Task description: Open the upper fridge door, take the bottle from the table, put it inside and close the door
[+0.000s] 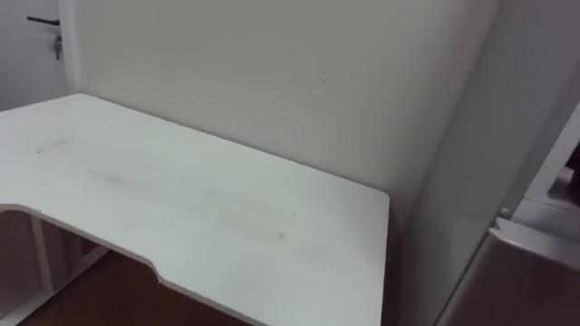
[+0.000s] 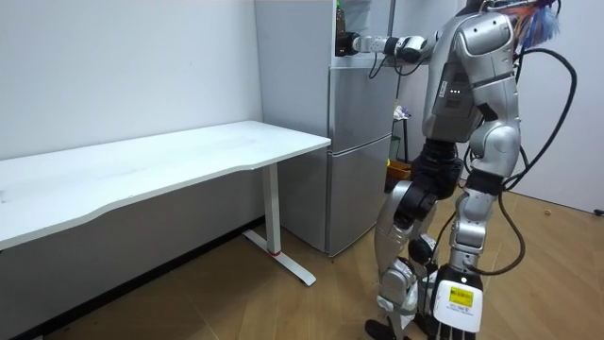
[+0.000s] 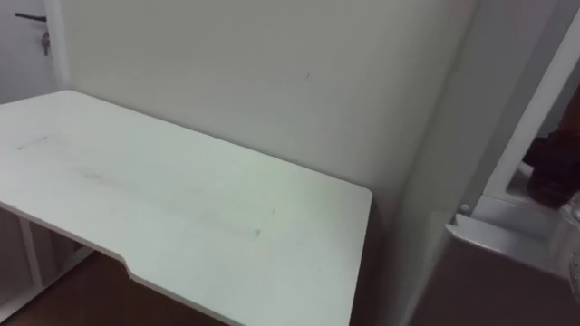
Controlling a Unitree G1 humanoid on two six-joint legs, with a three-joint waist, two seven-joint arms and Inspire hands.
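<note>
In the room view I stand right in front of the grey fridge. My right arm is stretched out level into its open upper compartment. My right hand is dark and sits at the compartment's edge. It also shows as a dark shape inside the opening at the far right. Just below it, at the picture's edge, is a pale clear shape; I cannot tell whether that is the bottle. My left hand hangs low, beside my lower legs.
A long white table stands against the wall to my left, its right end close to the fridge's side. A door handle with a key shows at the far left. Wooden floor lies under the table.
</note>
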